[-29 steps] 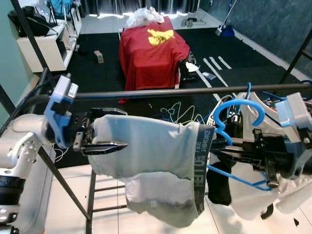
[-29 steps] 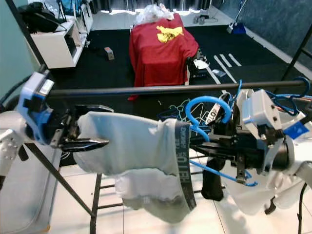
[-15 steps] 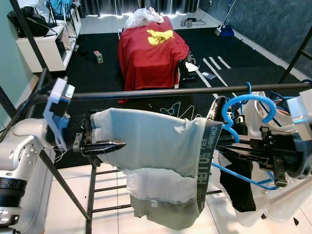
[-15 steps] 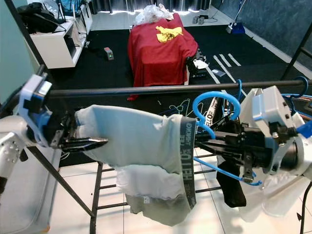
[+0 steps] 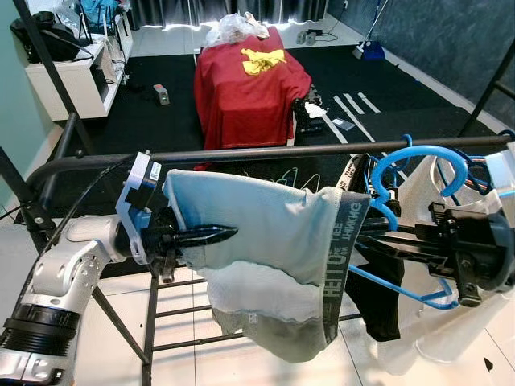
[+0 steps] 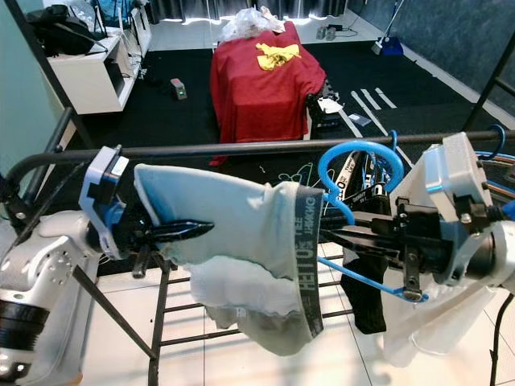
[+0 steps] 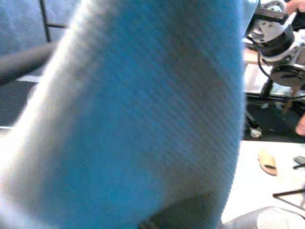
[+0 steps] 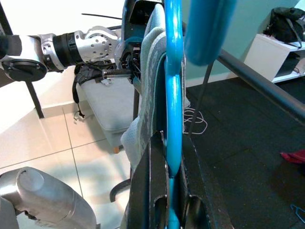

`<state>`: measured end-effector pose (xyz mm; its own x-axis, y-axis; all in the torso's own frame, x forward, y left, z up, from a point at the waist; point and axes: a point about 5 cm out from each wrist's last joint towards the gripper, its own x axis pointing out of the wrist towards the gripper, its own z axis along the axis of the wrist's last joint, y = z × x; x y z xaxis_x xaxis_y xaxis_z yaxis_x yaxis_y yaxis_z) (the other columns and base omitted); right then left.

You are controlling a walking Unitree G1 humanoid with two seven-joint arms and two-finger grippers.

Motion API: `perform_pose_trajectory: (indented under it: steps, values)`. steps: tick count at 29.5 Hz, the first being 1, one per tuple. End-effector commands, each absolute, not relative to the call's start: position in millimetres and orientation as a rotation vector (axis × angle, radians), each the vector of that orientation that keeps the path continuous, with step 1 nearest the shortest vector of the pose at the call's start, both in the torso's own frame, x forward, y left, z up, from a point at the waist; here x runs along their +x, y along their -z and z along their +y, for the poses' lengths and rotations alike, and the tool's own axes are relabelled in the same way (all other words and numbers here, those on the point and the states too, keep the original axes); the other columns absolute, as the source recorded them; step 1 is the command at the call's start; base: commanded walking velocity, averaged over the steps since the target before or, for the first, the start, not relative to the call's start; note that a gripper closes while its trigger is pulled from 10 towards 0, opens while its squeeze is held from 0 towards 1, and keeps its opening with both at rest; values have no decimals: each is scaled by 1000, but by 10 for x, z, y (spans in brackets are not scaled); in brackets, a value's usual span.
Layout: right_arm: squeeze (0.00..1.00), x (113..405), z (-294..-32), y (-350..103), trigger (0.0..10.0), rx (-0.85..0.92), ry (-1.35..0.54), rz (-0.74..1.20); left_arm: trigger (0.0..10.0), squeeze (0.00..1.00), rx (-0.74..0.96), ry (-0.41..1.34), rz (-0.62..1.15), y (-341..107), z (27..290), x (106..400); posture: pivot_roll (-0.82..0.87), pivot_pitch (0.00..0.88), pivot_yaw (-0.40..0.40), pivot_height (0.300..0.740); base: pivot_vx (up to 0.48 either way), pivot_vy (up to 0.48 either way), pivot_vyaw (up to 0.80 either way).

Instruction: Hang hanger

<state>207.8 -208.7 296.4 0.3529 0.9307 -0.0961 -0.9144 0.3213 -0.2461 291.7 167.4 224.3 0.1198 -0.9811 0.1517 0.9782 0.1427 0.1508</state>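
**Hanger loaded and raised, hook not yet on the rail**

Left eye view: blue hanger (image 5: pixel 402 233) held to the right, just below and near of the black rail (image 5: pixel 265 153), hook curled up beside the rail but, by the look of it, not over it. Right claw (image 5: pixel 386 245) clamped on the hanger's neck, black fingers closed around the blue bar. Grey shorts (image 5: pixel 273 257) draped on the hanger's left arm, dark waistband with lettering hanging near the middle. Left claw (image 5: pixel 213 235) at the far-left edge of the shorts, a finger lying over the front; whether pinching cloth or merely propping it, cannot tell. More blue hangers (image 5: pixel 483 165) already on the rail at far right. Red-covered bed (image 5: pixel 249 80) well beyond, across the dark floor.

Right eye view: same arrangement; hook (image 6: pixel 358 161) rising just to rail height, a sliver apart from it.

Left wrist view: blurred blue-grey cloth (image 7: pixel 143 109) pressed close against the lens; nothing of the fingers to be made out.

Right wrist view: hanger bar (image 8: pixel 174 95) running straight up between the two black fingers (image 8: pixel 157 191), gripped tight, cloth lying against it; rail (image 8: pixel 257 86) slanting past to one side.

Progress, as a judgement: garment on, hanger lifted to the rail. Left to do: lift the hook over the rail, settle it, let go with both claws.
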Motion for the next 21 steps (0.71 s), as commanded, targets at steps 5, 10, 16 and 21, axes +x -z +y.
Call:
perform_pose_trajectory:
  steps: [5, 10, 16, 21]
  values:
    - [0, 2061, -2188, -2955, 0, -284, -1157, -46, 0, 0, 51, 1297, -238, -2275, 1964, 2985, -82, 104, -13, 740, 0, 0, 0]
    - [0, 2058, -2470, -2704, 0, -300, -1013, 139, 0, 0, 36, 1128, -302, -2462, 2446, 2970, -84, 110, -16, 740, 0, 0, 0]
    - [0, 1964, -2549, -2326, 0, -274, -973, 335, 0, 0, -59, 1008, -408, -2607, 2793, 2876, -82, 113, -19, 740, 0, 0, 0]
    - [0, 2004, -2489, -2187, 10000, -208, -945, 305, 0, 0, -106, 969, -343, -2409, 2842, 2867, -80, 111, -25, 740, 0, 0, 0]
